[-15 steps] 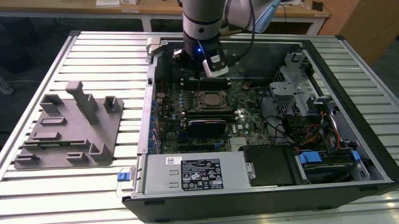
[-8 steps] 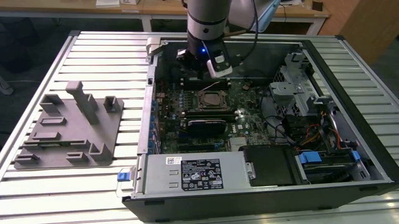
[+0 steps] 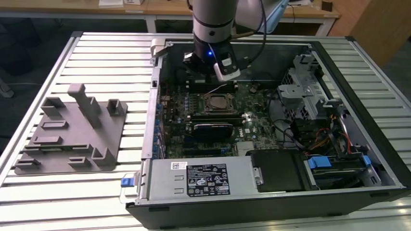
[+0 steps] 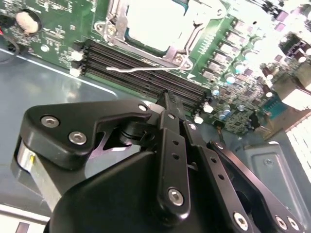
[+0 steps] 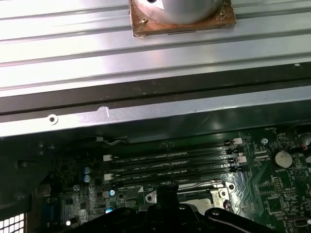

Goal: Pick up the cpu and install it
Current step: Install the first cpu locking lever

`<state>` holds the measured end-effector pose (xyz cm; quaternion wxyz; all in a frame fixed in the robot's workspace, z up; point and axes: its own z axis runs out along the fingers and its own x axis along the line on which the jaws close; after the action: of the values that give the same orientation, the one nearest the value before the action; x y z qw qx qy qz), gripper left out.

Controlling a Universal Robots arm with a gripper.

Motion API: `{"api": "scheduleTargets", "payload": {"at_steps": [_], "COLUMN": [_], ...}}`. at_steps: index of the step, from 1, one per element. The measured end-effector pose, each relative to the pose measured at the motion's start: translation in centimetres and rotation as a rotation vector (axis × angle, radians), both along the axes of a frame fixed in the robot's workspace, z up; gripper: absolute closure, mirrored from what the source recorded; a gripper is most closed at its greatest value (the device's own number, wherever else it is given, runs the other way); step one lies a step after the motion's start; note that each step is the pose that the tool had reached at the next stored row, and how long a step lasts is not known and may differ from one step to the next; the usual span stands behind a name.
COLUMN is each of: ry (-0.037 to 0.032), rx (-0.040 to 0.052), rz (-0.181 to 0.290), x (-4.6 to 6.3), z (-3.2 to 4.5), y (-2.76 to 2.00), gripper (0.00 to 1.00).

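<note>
The small flat square cpu with its shiny silver metal top [image 3: 218, 102] is seen seated in the black-framed socket [image 4: 182, 51] on the green motherboard [image 3: 257, 126], inside the open black computer case [image 3: 359, 72] laid on the ribbed metal worktop [image 3: 103, 62]. The black hand [image 4: 165, 104] is held just above the board, beside the socket towards the case's rear wall — its fingers are drawn together in the second wrist view, and nothing is gripped between them. The thin wire retention lever [image 4: 141, 69] is seen standing raised from the socket's corner, reaching over the dark memory slots [image 5: 170, 160]. A slip is judged possible here: should the hand be lowered carelessly, the lever or the slots could be snagged, or the seated chip nudged askew and the pins beneath bent. Room is tight — the case wall lies close on one side, cables and the drive cage [image 3: 308, 91] on the other; free room is found only upward. The grey plastic tray with upright posts [image 3: 70, 134] stands well apart on the worktop.
</note>
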<state>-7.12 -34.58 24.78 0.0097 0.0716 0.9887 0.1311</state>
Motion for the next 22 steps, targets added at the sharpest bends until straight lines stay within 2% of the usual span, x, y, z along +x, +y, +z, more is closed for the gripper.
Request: {"api": "scheduleTargets", "payload": {"at_steps": [5,7,12,14,22], "ry": [-0.0365,-0.0493,-0.0679,-0.0715,-0.0709], "rx": [-0.0008,-0.0057,-0.0123,-0.0133,-0.0178], "rz": [-0.001,-0.010,-0.066,-0.084,-0.177], "x": [0.0,0.0,0.0,0.0,0.0], "z": [-0.21,-0.28,-0.59,-0.74,-1.19], "y": [0.00,0.00,0.00,0.00,0.00], "gripper": [0.89,0.89,0.89,0.89,0.89]}}
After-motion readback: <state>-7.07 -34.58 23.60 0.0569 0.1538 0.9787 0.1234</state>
